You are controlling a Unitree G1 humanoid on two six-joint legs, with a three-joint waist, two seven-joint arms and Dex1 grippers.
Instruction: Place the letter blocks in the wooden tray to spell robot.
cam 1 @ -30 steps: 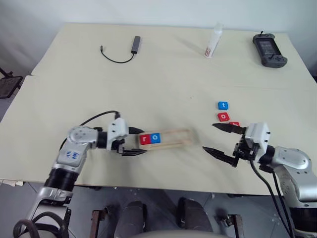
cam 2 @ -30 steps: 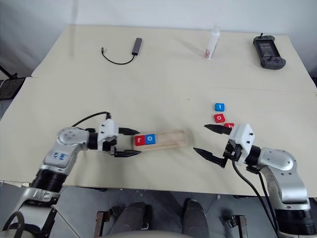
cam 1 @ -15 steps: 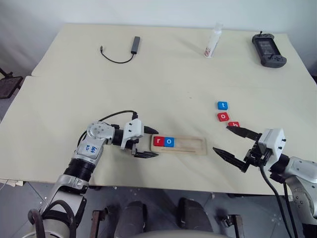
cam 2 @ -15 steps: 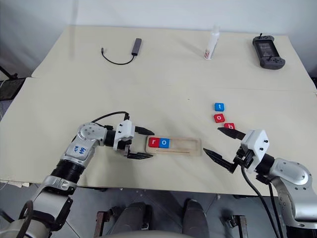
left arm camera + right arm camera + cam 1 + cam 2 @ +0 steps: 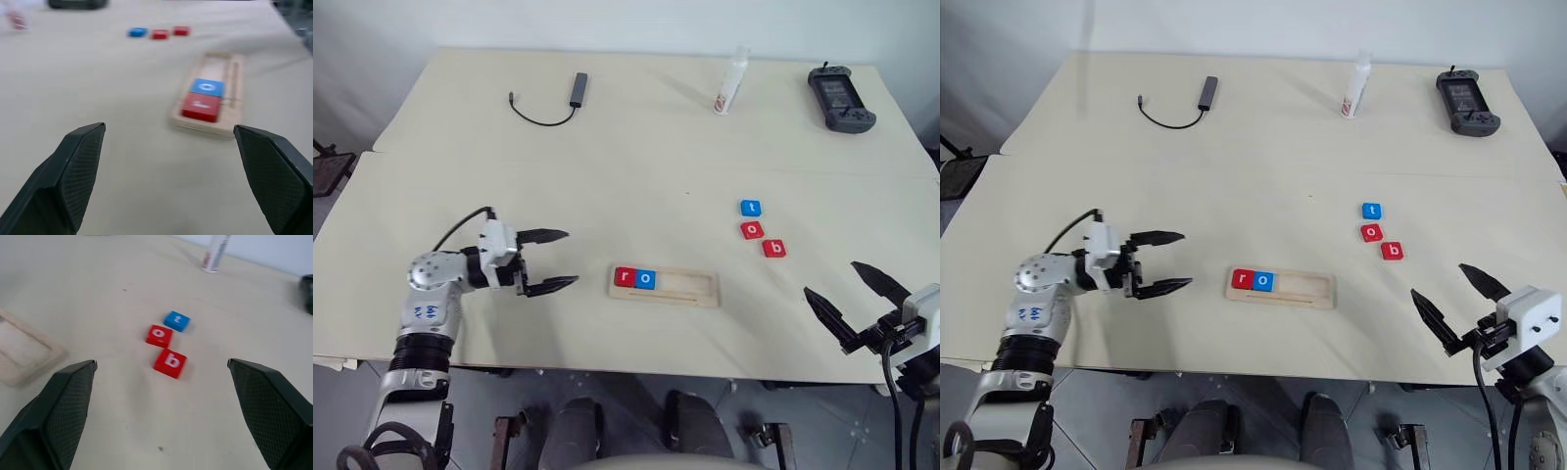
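Already red r and blue o sit in the pale wooden tray [image 5: 665, 285].

On the cream table [image 5: 636, 147], the pale wooden tray [image 5: 690, 287] holds a red r block [image 5: 625, 277] and blue o block [image 5: 646, 279], while a blue t block [image 5: 751, 208], red o block [image 5: 753, 230] and red b block [image 5: 774, 249], all white-lettered, lie loose.

The left gripper [image 5: 548, 260] hovers level over the table, fingers spread, holding nothing. The right gripper [image 5: 850, 301] hangs near the table's front edge, fingers spread and empty.
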